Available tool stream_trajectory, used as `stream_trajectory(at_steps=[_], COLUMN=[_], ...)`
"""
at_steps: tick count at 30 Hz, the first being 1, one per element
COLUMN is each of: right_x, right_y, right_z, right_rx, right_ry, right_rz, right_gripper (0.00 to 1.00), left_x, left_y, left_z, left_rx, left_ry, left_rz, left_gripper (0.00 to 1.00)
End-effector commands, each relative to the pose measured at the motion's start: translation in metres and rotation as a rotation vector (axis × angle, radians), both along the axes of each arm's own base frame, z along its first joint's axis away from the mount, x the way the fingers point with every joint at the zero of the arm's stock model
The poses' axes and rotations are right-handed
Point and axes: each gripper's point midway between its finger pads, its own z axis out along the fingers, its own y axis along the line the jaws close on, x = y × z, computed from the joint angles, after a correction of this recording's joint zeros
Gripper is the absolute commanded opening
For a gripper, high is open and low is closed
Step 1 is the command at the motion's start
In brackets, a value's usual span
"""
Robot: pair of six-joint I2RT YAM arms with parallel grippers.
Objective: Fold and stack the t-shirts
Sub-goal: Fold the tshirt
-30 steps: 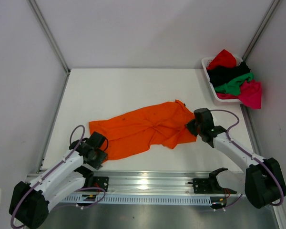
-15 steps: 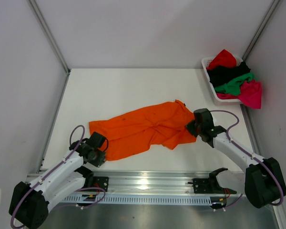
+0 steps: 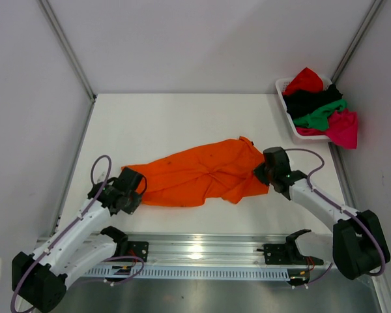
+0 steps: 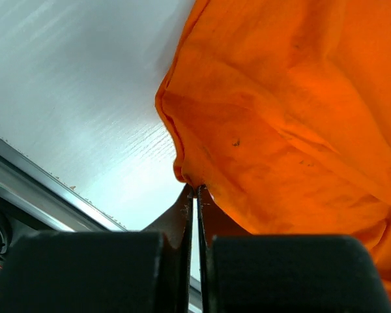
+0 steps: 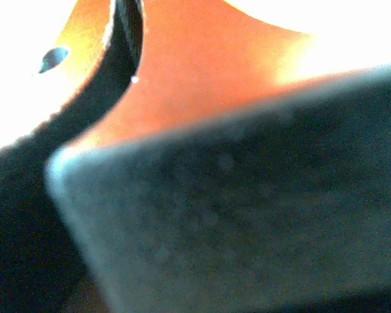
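Top external view. The orange t-shirt (image 3: 205,175) lies spread and rumpled across the middle of the white table (image 3: 169,124), its long axis running from lower left to upper right. The left gripper (image 3: 139,195) sits at the shirt's lower-left end, touching the cloth. The right gripper (image 3: 260,173) sits at the shirt's right edge, also against the cloth. In the far right corner stands a white basket (image 3: 285,112). It holds a heap of shirts: red t-shirt (image 3: 304,79) on top at the back, black t-shirt (image 3: 306,101) under it, green t-shirt (image 3: 319,118) nearer, and magenta-pink t-shirt (image 3: 343,128) hanging over the basket's right side. An aluminium rail (image 3: 202,251) runs along the near edge between the arm bases.

Left wrist view. The fingers (image 4: 85,274) are pressed together with no gap at the tips, and a fold of the orange hem is pinched between them. The cloth rises from the pinch and fills the right half of the view. Bare table shows to the left.

Right wrist view. Badly blurred. One dark finger (image 5: 247,208) fills most of the view and a second dark edge curves in at upper left, with orange cloth tight against both. The jaws are closed, apparently on the shirt's edge.
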Motion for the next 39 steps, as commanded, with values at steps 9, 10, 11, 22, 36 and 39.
stream_trajectory(at_steps=[9,10,11,22,36,39], right_x=[0.039,0.043,0.048,0.091,0.126,0.138], right_y=[-0.001,-0.005,-0.007,-0.032,-0.04,-0.043], right_z=[0.025,0.028,0.035,0.08,0.077,0.08], right_rx=[-0.096,-0.119,-0.133,-0.247,-0.314,-0.32], right_ry=[-0.124,-0.136,-0.154,-0.259,-0.259,-0.264], right_rz=[0.015,-0.001,-0.011,-0.104,-0.117,-0.118], right_gripper=[0.0,0.0,0.0,0.0,0.0,0.0], left_x=[0.024,0.026,0.027,0.042,0.067,0.074], left_y=[0.008,0.008,0.01,0.027,0.055,0.063], left_z=[0.026,0.027,0.028,0.053,0.066,0.067], left_rx=[0.106,0.112,0.123,0.217,0.31,0.308], left_ry=[-0.058,-0.063,-0.066,-0.123,-0.131,-0.145], left_rz=[-0.039,-0.037,-0.035,0.013,0.11,0.139], left_gripper=[0.01,0.01,0.01,0.01,0.01,0.01])
